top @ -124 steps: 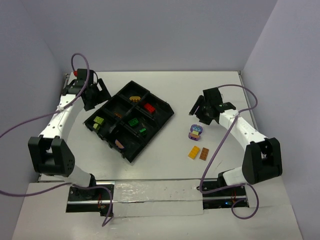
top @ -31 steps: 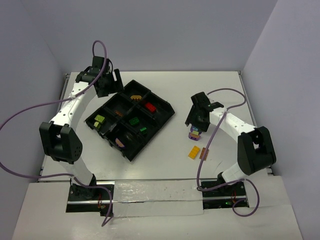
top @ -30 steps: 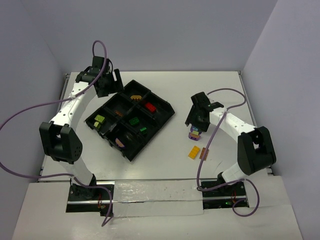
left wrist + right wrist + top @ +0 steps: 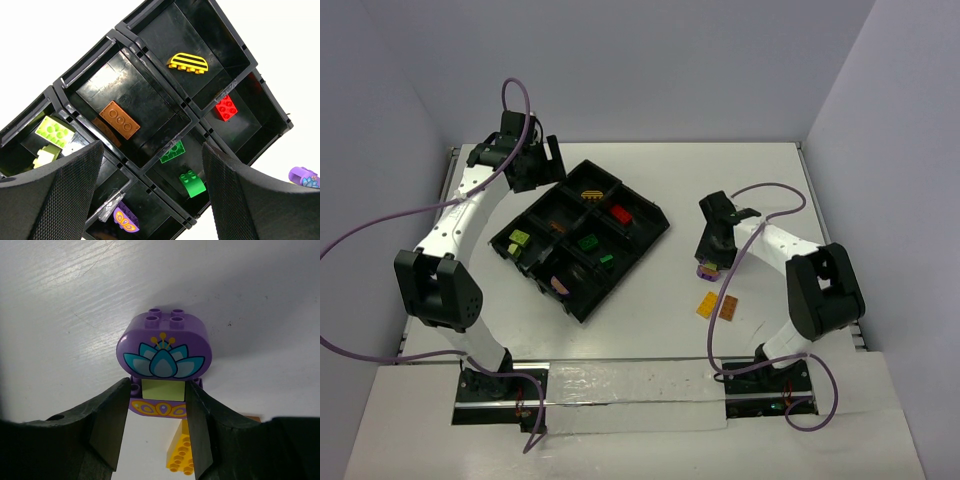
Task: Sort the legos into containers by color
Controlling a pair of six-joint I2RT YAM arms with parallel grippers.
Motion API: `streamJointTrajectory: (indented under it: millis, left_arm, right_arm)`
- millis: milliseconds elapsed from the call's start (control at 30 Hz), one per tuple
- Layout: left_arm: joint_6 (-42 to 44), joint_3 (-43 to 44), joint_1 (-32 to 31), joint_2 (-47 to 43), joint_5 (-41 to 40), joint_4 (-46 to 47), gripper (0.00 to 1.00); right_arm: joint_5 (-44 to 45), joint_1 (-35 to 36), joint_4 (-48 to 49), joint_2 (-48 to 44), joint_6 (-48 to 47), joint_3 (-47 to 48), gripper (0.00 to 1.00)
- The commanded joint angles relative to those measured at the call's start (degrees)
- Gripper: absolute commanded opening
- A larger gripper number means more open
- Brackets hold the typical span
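Right of the surface's [image 4: 770,180] middle, well apart from the tray [image 4: 625,272], lies the purple stack [image 4: 705,268], and the right pincer [image 4: 710,255] hangs straight over it. From the right wrist we see the stack on its side: a lotus brick [image 4: 164,345] with its studs pointing away from the camera, a lime brick [image 4: 163,390] behind it, and a purple base [image 4: 157,408] nearest. Its long axis runs along the pincer's gap, so the fingers [image 4: 112,425] stand one on each side of the lime brick and would close across the short way. They stand narrow, the right one seemingly at the brick and a sliver showing on the left; whether they grip yet we cannot tell. A yellow brick [image 4: 707,305] and a brown brick [image 4: 728,307] lie near, toward the near edge, outside the jaws.

Over the tray's far corner the left pincer [image 4: 535,165] hovers wide and empty, much farther from the stack, so we judge this pick to be the right arm's. The carry would then go left, toward the tray's near compartment, where a purple butterfly piece [image 4: 125,220] lies.
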Motion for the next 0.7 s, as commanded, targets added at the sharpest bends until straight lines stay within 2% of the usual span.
streamJointTrajectory:
  millis: [0,133,167,200,233,333,433,567,667]
  left_arm:
    - [0.38,2.09,-0.22,0.17,0.57,1.79,0.86]
    - [0.38,2.37,-0.40,0.70,0.30,1.61,0.87]
    - [0.29,2.46,-0.49,0.71,0.29,1.52,0.87]
    - [0.21,2.63,-0.57,0.88,0.21,1.35,0.87]
    - [0.20,2.72,-0.57,0.97,0.21,1.35,0.87]
    - [-0.21,3.13,-0.57,1.22,0.87,1.43,0.87]
    - [-0.69,3.95,-0.64,1.37,2.07,1.45,0.87]
    - [-1.02,6.75,-0.49,2.08,4.57,1.12,0.88]
    - [-1.14,8.88,-0.48,2.67,10.29,0.81,0.88]
  right_arm:
    - [1.60,-0.16,1.67,1.42,-0.90,1.09,0.55]
    - [1.25,-0.61,1.94,1.96,-1.52,1.01,0.55]
    - [1.33,-0.61,2.02,1.96,-1.78,1.10,0.50]
    - [1.25,-0.61,2.03,1.95,-1.88,1.19,0.40]
    - [1.33,-0.61,2.03,1.87,-2.15,1.27,0.35]
    - [0.66,-0.61,2.28,1.70,-3.32,1.77,0.13]
    - [-0.44,-0.47,1.93,0.35,-4.64,2.56,0.02]
    - [-3.24,0.11,0.93,-2.26,-7.73,7.10,0.00]
    - [-6.74,0.91,1.06,-3.58,-11.95,11.73,0.00]
